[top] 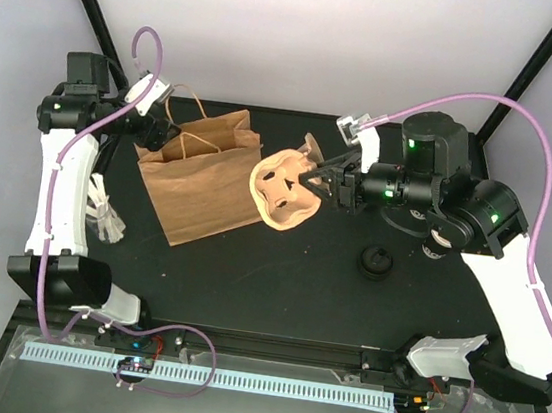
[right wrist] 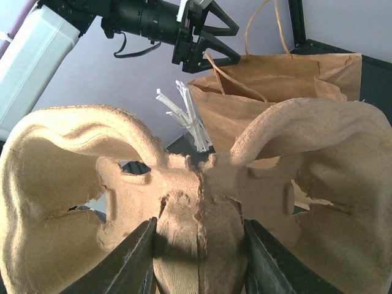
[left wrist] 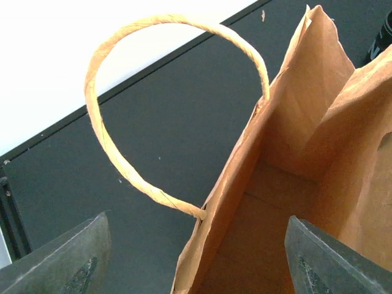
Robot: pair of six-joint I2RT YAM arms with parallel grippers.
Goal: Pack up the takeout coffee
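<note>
The left arm (top: 63, 180) and the right arm (top: 512, 296) are built alike: long white shells joined by black cylindrical joints. A lilac cable (top: 150, 45) runs along the left arm's white shell, and a second lilac cable (top: 532, 132) follows the right arm. Small green lights (top: 391, 192) glow on the right arm's black joint housings. Each shoulder is a black housing (top: 58, 276) beside a pale grey cover (top: 123, 301). The left tool (left wrist: 196, 257) has dark grey, wedge-shaped fingers (left wrist: 64, 260) — seen from the other wrist, its black frame is triangular and open. The right tool (right wrist: 199, 257) has matte dark fingers (right wrist: 128, 260) too.
</note>
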